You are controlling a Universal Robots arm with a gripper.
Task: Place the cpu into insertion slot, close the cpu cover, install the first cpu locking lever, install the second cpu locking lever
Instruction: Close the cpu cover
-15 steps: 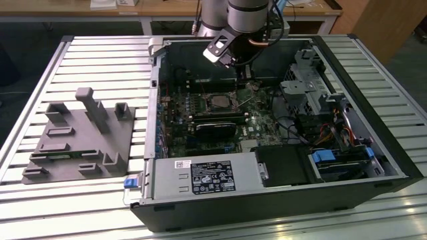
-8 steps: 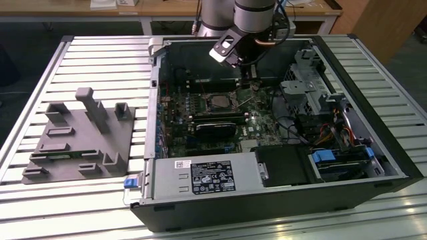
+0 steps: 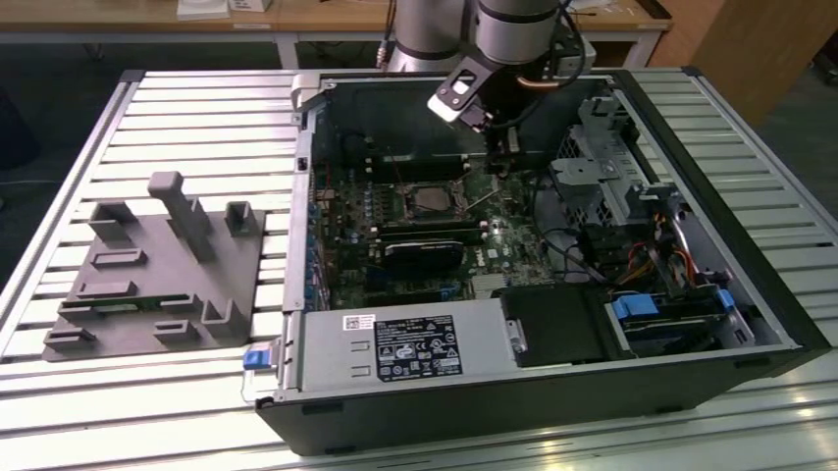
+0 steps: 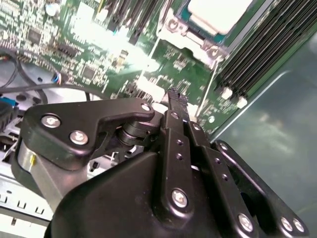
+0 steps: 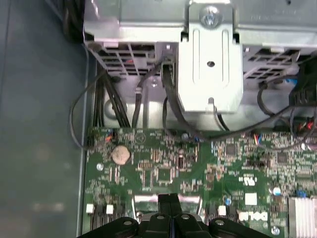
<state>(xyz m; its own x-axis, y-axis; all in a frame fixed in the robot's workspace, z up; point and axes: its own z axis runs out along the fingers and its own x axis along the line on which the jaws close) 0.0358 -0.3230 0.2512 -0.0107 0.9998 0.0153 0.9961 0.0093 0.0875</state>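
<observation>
The cpu [image 4: 218, 12] shows its dull silver top in the socket [image 3: 430, 199] on the green motherboard [image 3: 504, 257] inside the open computer case. The cpu cover [image 4: 190, 33], a thin metal frame, lies around it. A thin metal locking lever [image 4: 210, 82] runs out from the socket's corner. My gripper [image 3: 504, 157] hangs over the board, off the socket toward the exterior view's right. In the second wrist view its black fingertips [image 4: 173, 94] [image 5: 169, 201] are pressed together, close beside the lever, with nothing visible between them.
A metal drive cage [image 3: 596, 177] and bundled cables [image 5: 168, 99] stand close to the gripper. The power supply [image 3: 392, 343] fills the case's near side. A grey fixture [image 3: 157, 265] sits on the slatted table at the exterior view's left. A coin cell [image 5: 120, 154] sits on the board.
</observation>
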